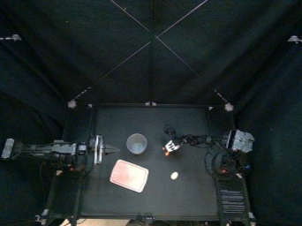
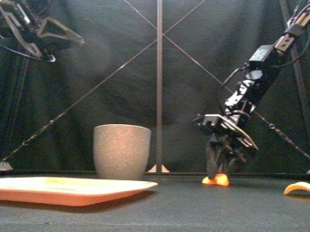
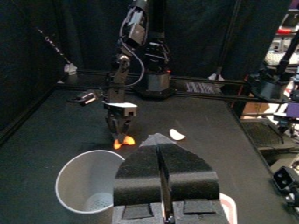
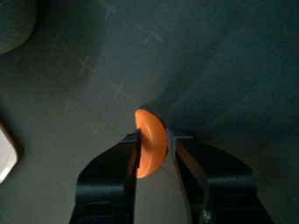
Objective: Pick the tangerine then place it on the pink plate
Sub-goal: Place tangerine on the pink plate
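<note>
The tangerine [image 2: 218,179] is a small orange wedge, held low at the table surface right of centre. My right gripper [image 2: 218,170] comes down on it from above and is shut on it. The right wrist view shows the tangerine [image 4: 146,150] pinched between the two jaws of the right gripper [image 4: 149,140]. It touches the table. The pink plate [image 1: 130,177] lies flat at the front left, apart from the right gripper [image 1: 170,150]. My left gripper [image 3: 163,179] rests shut at the table's left side with nothing in it.
A tall grey speckled cup [image 1: 137,143] stands just behind the pink plate [image 2: 72,189], left of the tangerine. A small pale-yellow toy piece [image 1: 175,176] lies on the table in front of the right gripper, right of the plate.
</note>
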`<state>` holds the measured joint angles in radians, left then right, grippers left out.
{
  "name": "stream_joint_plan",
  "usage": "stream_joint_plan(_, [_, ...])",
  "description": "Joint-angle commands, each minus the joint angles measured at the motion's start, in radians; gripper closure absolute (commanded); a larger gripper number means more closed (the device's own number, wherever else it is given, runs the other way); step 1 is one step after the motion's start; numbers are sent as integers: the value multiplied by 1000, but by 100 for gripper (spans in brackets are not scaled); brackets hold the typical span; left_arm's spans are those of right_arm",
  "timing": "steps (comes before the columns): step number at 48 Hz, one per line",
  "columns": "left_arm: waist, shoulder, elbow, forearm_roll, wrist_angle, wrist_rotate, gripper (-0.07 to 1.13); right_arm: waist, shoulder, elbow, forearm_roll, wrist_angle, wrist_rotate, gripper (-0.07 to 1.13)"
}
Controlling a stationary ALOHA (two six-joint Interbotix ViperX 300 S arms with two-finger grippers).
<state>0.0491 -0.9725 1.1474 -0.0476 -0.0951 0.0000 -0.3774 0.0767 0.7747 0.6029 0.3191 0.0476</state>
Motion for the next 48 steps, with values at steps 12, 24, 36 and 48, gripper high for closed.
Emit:
stream_joint_plan(12, [-3, -11, -12, -2, -8, -2, 107, 84, -48, -84, -3, 51, -5, 42])
stream_joint_plan(24, [-2, -11, -12, 0, -8, -2, 107, 193, -67, -241, 5, 54, -6, 42])
stream_joint_plan(36, [11, -11, -11, -2, -12, 0, 107, 331, 57, -448, -5, 38, -8, 42])
stream_joint_plan(48, [17, -11, -2, 0, -23, 0, 107, 405, 244, -647, -18, 44, -8, 41])
